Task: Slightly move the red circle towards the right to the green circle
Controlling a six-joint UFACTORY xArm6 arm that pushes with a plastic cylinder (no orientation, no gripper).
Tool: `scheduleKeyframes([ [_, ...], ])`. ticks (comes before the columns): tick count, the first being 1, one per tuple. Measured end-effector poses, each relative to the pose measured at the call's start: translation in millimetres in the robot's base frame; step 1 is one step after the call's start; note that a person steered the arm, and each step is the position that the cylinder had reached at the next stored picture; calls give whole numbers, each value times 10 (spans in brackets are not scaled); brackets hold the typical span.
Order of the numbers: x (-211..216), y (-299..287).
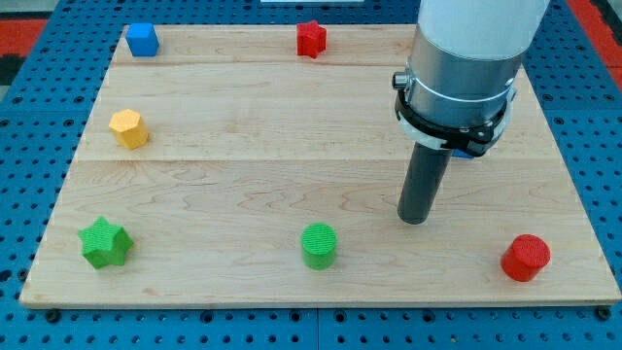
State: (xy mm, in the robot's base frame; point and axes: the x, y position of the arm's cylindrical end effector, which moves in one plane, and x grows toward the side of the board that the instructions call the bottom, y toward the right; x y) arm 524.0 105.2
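**Mia:** Where is the red circle (pixel 526 258)?

**Ben:** It sits close to the bottom right corner of the desk (pixel 243 185), upright on its flat end. Nothing touches it.

**Mia:** And the green circle (pixel 319 245)?

**Ben:** Near the bottom edge, about the middle. It is well apart from the red circle, off to the view's left of it.

**Mia:** Where is my tip (pixel 414 219)?

**Ben:** It is down on the desk, in the right half. It stands between the two circles, but a bit higher up the view than both. It touches no block. The red circle is down and to the view's right of it. The green circle is down and to the view's left of it.

**Mia:** Are there fingers, open or closed?

**Ben:** This arm has no fingers, only a straight dark rod, so there is nothing to open or close. It holds nothing.

**Mia:** What else is on the desk?

**Ben:** A blue cube (pixel 143 39) in the top left corner. A red star (pixel 311 38) at the top edge, near the middle. A yellow block (pixel 128 128) with many sides by the left edge. A green star (pixel 105 242) near the bottom left corner. They are all far from my tip.
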Motion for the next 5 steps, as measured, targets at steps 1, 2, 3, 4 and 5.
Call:
scheduleKeyframes([
  [1,15,80],
  [2,240,752],
  [3,189,1116],
  [4,146,1466],
  [5,459,1808],
])
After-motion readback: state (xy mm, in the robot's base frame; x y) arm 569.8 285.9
